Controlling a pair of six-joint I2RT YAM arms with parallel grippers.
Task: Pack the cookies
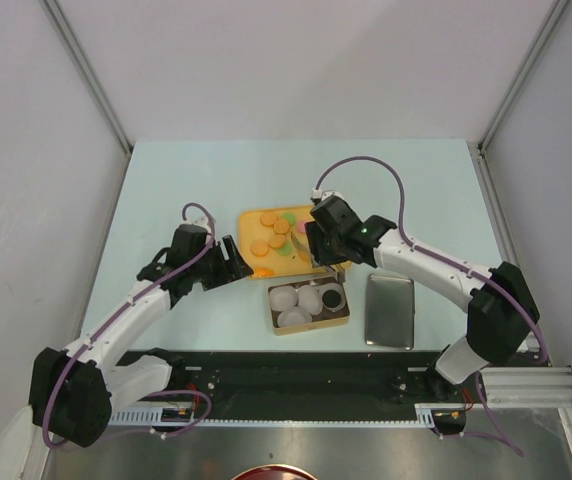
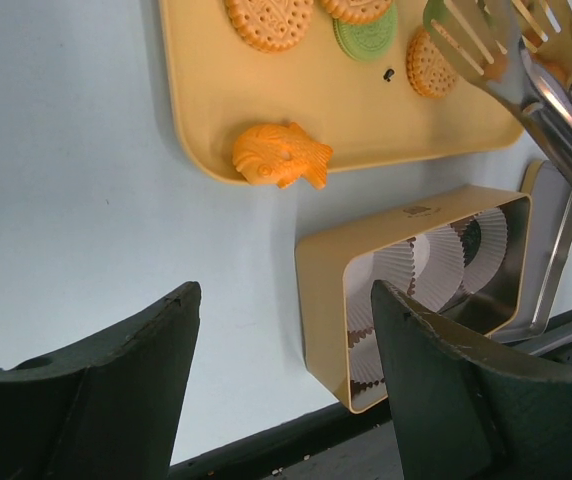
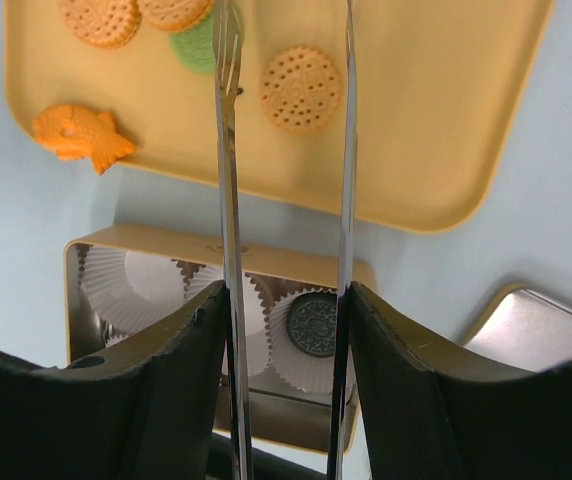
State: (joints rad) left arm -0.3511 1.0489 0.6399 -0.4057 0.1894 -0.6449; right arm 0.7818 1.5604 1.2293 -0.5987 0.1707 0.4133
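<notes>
Several round orange cookies (image 1: 278, 228) and two green ones (image 3: 196, 45) lie on the yellow tray (image 1: 251, 222), with an orange fish-shaped piece (image 2: 279, 155) at its near edge. A black cookie (image 3: 313, 324) sits in a white paper cup inside the gold tin box (image 1: 311, 328). My right gripper (image 3: 286, 295) is shut on metal tongs (image 3: 228, 150). The tongs' arms stand apart over the tray, with an orange cookie (image 3: 300, 88) between them in the right wrist view and nothing pinched. My left gripper (image 2: 286, 295) is open and empty, above the table by the tray's near left corner.
The box holds several white crinkled paper cups (image 1: 294, 300). Its metal lid (image 1: 390, 310) lies on the table to the right of it. Grey walls enclose the table at left, right and back. A black rail runs along the near edge.
</notes>
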